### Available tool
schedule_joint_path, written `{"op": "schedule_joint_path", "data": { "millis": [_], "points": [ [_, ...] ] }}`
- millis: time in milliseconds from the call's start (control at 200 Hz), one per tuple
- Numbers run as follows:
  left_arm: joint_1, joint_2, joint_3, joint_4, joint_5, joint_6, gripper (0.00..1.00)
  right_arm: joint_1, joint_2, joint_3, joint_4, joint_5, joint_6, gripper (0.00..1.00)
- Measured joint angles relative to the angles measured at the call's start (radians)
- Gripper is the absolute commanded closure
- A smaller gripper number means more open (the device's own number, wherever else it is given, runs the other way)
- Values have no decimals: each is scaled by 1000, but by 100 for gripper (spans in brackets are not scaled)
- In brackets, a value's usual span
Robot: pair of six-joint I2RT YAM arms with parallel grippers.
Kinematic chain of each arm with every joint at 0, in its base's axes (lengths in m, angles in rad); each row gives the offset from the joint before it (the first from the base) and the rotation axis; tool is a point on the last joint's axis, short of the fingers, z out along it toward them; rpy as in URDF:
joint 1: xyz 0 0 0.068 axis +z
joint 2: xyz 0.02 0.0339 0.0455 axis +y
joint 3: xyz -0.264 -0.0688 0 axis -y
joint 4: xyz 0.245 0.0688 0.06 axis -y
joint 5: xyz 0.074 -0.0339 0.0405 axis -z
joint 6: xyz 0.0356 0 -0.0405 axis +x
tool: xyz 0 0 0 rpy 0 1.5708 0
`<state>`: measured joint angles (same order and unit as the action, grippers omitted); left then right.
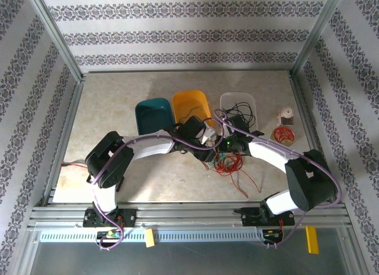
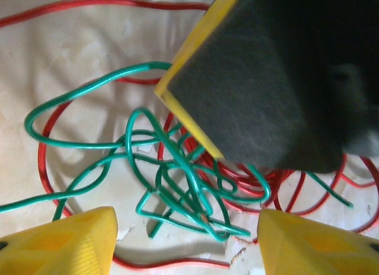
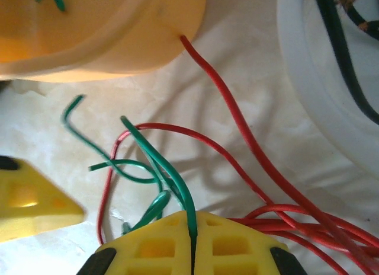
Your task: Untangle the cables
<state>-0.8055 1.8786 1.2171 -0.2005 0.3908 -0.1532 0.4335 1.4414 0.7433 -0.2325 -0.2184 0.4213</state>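
The right gripper (image 3: 192, 227) clamps a green cable (image 3: 145, 146); the left gripper (image 2: 186, 239) hangs spread over the knot (image 2: 183, 192). Pulling hard could cinch its loops around the red cable (image 3: 228, 103).

The left arm (image 1: 148, 146) and right arm (image 1: 269, 154) had white curved links and bulky black joint housings. A purple cable (image 1: 339, 189) ran along each. The left gripper fingers (image 2: 65, 242) were yellow wedges with recesses and black outer edges; the right gripper fingers (image 3: 160, 248) were yellow with square recesses and black lower corners.
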Motion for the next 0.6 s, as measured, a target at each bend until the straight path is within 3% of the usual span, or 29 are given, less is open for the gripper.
{"op": "schedule_joint_path", "data": {
  "millis": [175, 270, 375, 600],
  "points": [
    [0, 49, 21, 16, -12, -4, 45, -2, -110, -7, -11, -22, 44, 95],
    [0, 69, 21, 29, -22, -9, 65, -13, -155, -21, -22, -40, 68, 95],
    [0, 76, 9, 48, -24, -8, 100, -24, -198, -33, -22, -67, 92, 94],
    [5, 42, -64, 137, -3, -10, 100, -74, -299, -64, -42, -91, 131, 95]
  ]
}}
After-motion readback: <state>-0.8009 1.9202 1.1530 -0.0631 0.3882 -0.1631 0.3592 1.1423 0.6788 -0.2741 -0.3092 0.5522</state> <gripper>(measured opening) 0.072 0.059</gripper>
